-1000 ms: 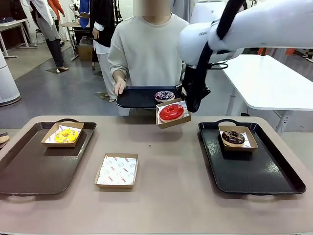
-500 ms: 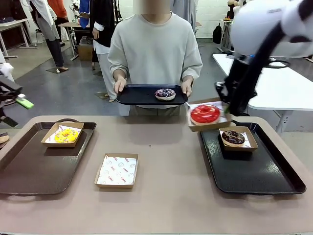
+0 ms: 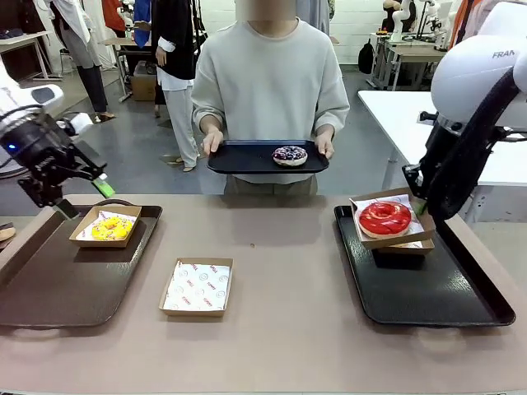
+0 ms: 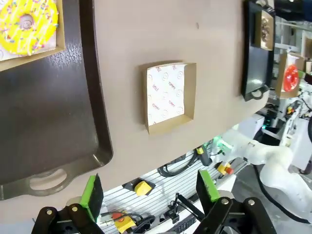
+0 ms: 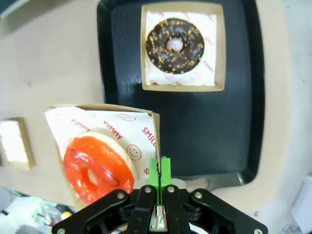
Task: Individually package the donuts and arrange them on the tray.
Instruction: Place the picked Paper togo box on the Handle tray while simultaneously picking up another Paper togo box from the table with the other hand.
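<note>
Right pincer (image 5: 159, 175), clamping the box (image 3: 395, 239) holding the red donut (image 3: 384, 218), is arriving over the right tray (image 3: 445, 304); placement is pending. Left pincer (image 4: 148, 187), jaws wide, is entering beside the yellow donut (image 3: 111, 228).

- Robotics lab: white robot arm (image 3: 482, 70) over tan table (image 3: 280, 329).
- Far right: white worktable (image 3: 387, 123).
- Far left: grey floor (image 3: 140, 156), standing people (image 3: 174, 49).
- Near edge: cables (image 4: 170, 168), yellow button (image 4: 141, 186).

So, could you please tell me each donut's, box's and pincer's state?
Red donut, boxed, held aloft.
Chocolate donut, boxed, on right tray.
Yellow donut, boxed, on left tray.
Sprinkled donut, unboxed, on person's tray.
Spare box, empty, on table.
Left pincer, open, empty.
Right pincer, shut on red donut's box.
</note>
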Controlling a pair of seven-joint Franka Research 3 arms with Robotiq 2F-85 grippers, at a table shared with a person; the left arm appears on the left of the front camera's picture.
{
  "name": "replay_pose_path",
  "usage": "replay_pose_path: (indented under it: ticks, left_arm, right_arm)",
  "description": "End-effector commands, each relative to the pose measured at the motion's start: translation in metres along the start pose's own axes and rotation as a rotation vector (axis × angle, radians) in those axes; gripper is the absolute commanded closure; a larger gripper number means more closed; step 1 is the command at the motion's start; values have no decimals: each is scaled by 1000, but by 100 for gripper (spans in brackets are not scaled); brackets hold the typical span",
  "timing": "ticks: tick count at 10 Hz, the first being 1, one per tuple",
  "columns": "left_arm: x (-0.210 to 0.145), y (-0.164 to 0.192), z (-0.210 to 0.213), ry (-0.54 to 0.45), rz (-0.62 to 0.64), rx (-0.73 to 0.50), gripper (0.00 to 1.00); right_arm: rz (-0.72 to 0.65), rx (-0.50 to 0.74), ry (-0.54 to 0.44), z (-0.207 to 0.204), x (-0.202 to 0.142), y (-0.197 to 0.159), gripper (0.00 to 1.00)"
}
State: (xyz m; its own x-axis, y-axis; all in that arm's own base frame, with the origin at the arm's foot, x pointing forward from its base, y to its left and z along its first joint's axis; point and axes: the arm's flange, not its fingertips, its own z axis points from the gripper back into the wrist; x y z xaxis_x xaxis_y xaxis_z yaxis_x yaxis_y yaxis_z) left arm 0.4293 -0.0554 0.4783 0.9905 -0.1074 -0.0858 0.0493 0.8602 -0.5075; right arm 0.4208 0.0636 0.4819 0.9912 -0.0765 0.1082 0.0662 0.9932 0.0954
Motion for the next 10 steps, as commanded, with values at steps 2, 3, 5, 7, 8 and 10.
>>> replay_pose_path:
  ticks: [2,3,5,7,8,10]
  left_arm:
    - [18,-17,-30,21,21,115,0]
    - [21,-23,-44,21,21,146,0]
    - [24,-36,-72,20,17,229,0]
    - [26,-45,-100,20,14,314,0]
    - [29,-48,-112,7,19,341,0]
    - [30,-60,-137,-32,42,384,0]
  right_arm:
    - [44,1,30,-17,3,-19,99]
    - [41,-5,48,-23,5,-21,99]
    - [33,-6,56,-31,6,-25,99]
    - [20,-2,64,-28,5,-19,99]
    - [20,-2,64,-28,5,-19,99]
    - [20,-2,64,-28,5,-19,99]
